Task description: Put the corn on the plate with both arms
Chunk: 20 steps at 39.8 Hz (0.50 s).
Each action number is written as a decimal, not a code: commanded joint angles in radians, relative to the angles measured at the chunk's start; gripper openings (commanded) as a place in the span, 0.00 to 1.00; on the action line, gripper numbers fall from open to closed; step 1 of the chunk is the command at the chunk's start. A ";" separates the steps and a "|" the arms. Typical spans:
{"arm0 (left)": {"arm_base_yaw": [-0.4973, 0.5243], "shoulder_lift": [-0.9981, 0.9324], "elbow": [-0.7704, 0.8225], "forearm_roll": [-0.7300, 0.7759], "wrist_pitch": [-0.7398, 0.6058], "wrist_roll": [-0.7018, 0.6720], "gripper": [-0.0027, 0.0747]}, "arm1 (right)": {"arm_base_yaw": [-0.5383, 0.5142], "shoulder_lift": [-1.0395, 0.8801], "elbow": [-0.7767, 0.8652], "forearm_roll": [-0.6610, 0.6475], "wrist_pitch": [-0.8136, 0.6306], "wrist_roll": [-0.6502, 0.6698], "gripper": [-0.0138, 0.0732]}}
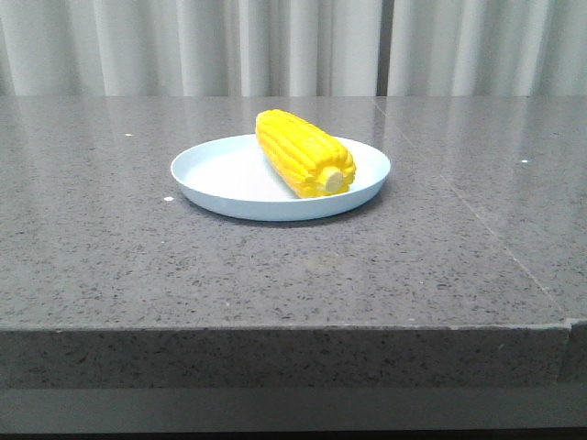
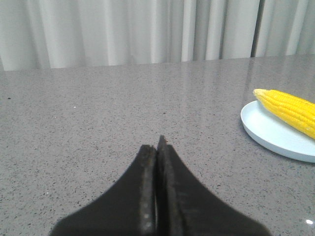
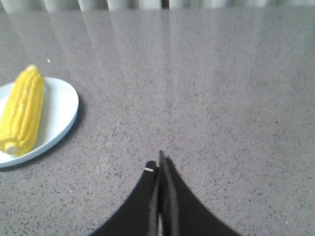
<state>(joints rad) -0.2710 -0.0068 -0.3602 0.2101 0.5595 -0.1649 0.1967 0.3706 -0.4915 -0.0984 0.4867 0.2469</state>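
The yellow corn lies on the pale blue plate in the middle of the table, its pale stub end pointing toward the front. Neither arm shows in the front view. In the left wrist view my left gripper is shut and empty over bare table, with the plate and the corn off to one side, well apart from it. In the right wrist view my right gripper is shut and empty, with the plate and the corn off to the other side.
The grey speckled stone table has its front edge near the camera. White curtains hang behind the table. A seam runs across the table's right part.
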 commanded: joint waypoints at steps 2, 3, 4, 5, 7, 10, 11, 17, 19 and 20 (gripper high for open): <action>0.001 0.000 -0.026 0.006 -0.078 -0.012 0.01 | -0.006 -0.107 0.030 -0.024 -0.121 -0.004 0.02; 0.001 0.000 -0.026 0.006 -0.078 -0.012 0.01 | -0.006 -0.128 0.040 -0.024 -0.126 -0.004 0.02; 0.001 0.000 -0.026 0.006 -0.078 -0.012 0.01 | -0.006 -0.146 0.048 -0.024 -0.132 -0.004 0.02; 0.001 0.000 -0.026 0.006 -0.078 -0.012 0.01 | -0.006 -0.161 0.052 -0.024 -0.137 -0.004 0.02; 0.001 0.000 -0.026 0.006 -0.078 -0.012 0.01 | -0.006 -0.179 0.062 -0.024 -0.141 -0.004 0.02; 0.001 0.000 -0.026 0.006 -0.078 -0.012 0.01 | -0.006 -0.183 0.063 -0.024 -0.140 -0.004 0.02; 0.001 0.000 -0.026 0.006 -0.078 -0.012 0.01 | -0.006 -0.182 0.063 -0.024 -0.139 -0.004 0.02; 0.001 0.000 -0.026 0.006 -0.078 -0.012 0.01 | -0.006 -0.182 0.063 -0.023 -0.138 -0.004 0.02; 0.001 0.000 -0.026 0.006 -0.078 -0.012 0.01 | -0.006 -0.182 0.063 -0.023 -0.138 -0.004 0.02; 0.001 0.000 -0.026 0.006 -0.078 -0.012 0.01 | -0.006 -0.182 0.063 -0.023 -0.138 -0.004 0.02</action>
<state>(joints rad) -0.2710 -0.0068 -0.3602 0.2101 0.5595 -0.1649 0.1967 0.1763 -0.4059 -0.1005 0.4358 0.2469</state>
